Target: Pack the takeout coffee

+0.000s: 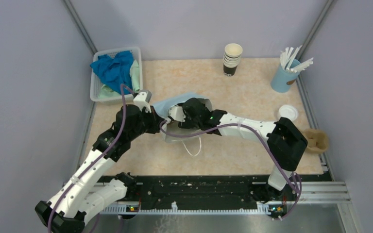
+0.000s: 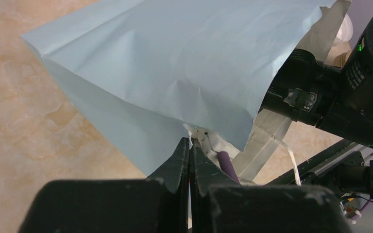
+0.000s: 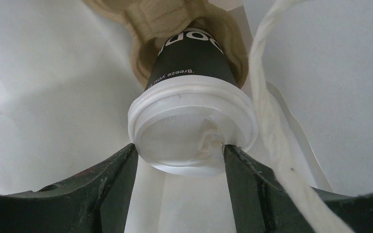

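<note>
The takeout coffee [image 3: 193, 121], a dark cup with a white sip lid, sits in a brown pulp carrier [image 3: 175, 19] inside the light blue paper bag [image 2: 175, 63]. My right gripper [image 3: 179, 150] reaches into the bag, and its two fingers press on opposite sides of the lid's rim. From above, the right wrist [image 1: 194, 114] is buried in the bag's mouth [image 1: 175, 103], so the cup is hidden there. My left gripper [image 2: 190, 141] is shut on the bag's upper edge, pinching the paper. The bag's white handle [image 3: 272, 131] hangs beside the right finger.
A stack of lidless cups [image 1: 232, 59] stands at the back. A blue cup of white stirrers [image 1: 286, 75] is at the back right, a loose white lid [image 1: 287, 112] near it, and another pulp carrier [image 1: 316, 141] at the right edge. A bin with blue cloth [image 1: 116, 73] sits back left.
</note>
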Available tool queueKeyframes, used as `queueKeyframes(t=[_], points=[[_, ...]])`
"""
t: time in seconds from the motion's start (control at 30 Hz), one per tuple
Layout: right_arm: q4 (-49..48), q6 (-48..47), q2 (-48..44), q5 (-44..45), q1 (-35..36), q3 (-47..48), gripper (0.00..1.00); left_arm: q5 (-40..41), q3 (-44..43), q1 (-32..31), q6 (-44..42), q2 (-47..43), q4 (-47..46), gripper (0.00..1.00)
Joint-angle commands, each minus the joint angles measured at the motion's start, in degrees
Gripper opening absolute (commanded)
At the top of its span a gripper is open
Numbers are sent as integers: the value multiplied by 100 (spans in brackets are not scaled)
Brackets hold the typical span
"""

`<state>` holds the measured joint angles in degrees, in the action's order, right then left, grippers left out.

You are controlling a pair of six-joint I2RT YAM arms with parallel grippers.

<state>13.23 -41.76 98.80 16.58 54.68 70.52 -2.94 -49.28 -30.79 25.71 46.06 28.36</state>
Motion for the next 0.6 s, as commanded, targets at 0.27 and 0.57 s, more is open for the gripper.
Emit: queueKeyframes(t=[0.27, 0.57], points=[[851, 589, -295, 274, 313, 370, 64, -376, -628, -21, 280, 95, 289, 0], [1714, 1093, -847, 305, 454, 531, 64, -991, -1238, -25, 744, 355, 679, 0]])
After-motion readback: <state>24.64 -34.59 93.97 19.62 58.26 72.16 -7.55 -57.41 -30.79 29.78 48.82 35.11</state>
